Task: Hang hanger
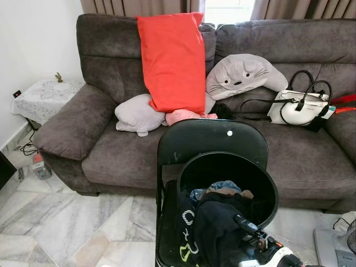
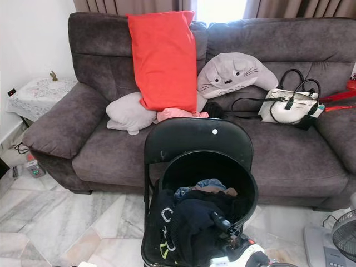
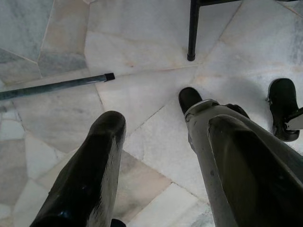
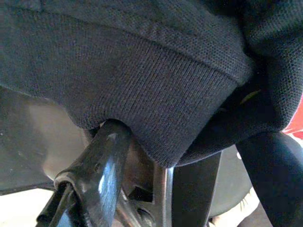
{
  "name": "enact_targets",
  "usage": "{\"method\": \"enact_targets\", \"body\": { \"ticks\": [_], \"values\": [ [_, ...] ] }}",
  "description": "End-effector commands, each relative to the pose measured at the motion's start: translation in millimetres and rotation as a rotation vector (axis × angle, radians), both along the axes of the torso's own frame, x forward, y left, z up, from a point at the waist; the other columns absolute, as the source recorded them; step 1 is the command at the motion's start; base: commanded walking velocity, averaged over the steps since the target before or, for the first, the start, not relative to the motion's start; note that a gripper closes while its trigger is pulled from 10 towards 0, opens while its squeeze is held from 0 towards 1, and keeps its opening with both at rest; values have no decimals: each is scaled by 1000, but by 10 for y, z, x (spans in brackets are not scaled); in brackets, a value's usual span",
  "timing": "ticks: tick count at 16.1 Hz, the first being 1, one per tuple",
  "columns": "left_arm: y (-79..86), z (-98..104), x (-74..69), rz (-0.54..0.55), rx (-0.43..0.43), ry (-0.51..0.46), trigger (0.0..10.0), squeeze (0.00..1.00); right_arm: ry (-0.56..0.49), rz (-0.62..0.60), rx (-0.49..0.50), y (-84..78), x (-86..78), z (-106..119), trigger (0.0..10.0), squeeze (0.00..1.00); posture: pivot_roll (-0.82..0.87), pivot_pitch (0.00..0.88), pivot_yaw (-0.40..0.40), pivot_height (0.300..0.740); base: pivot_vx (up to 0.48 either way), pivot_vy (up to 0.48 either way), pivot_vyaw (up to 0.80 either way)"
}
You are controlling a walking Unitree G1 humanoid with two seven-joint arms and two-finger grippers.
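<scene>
Plush grey-brown velour on the sofa (image 1: 117, 150), smooth red cloth on the pillow (image 1: 171, 61), glossy black plastic on the laundry basket (image 1: 270, 192), coarse dark knit on the garment (image 4: 142, 80), polished veined marble on the floor (image 1: 61, 222).

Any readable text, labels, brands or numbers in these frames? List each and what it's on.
None reads clearly.
Dark garment in the black basket: white and yellow-green print, folded over, cannot be made out.
Bottle on the floor beside the sofa: red label, too small to read.
White handbag: no readable brand.
</scene>
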State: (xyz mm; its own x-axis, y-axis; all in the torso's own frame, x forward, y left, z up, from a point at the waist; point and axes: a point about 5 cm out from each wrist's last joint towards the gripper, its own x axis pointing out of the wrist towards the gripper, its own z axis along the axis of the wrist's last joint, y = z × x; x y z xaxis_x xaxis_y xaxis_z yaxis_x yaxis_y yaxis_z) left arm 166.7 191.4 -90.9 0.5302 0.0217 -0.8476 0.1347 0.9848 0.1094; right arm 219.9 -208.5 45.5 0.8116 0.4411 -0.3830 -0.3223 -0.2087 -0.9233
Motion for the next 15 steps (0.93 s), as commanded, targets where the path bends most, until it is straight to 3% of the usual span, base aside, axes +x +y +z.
{"method": "enact_targets", "body": {
  "ticks": [1, 6, 8, 15],
  "values": [
    [28, -8, -27, 7, 10, 8, 10000, 0, 12, 20, -4, 17, -17, -23, 10000, 0, -155, 47, 65, 740, 0, 0, 0],
    [29, -7, -24, 2, 9, 8, 10000, 0, 52, 91, -71, 48, -54, -147, 10000, 0, -155, 45, 69, 740, 0, 0, 0],
    [32, -7, -26, 4, 10, 7, 10000, 0, 27, 121, -55, 112, -54, -142, 10000, 0, -148, 44, 69, 740, 0, 0, 0],
    [39, -5, -24, 5, 16, 4, 10000, 0, -217, 192, 56, 215, -26, 179, 10000, 0, -159, 48, 74, 740, 0, 0, 0]
  ]
}}
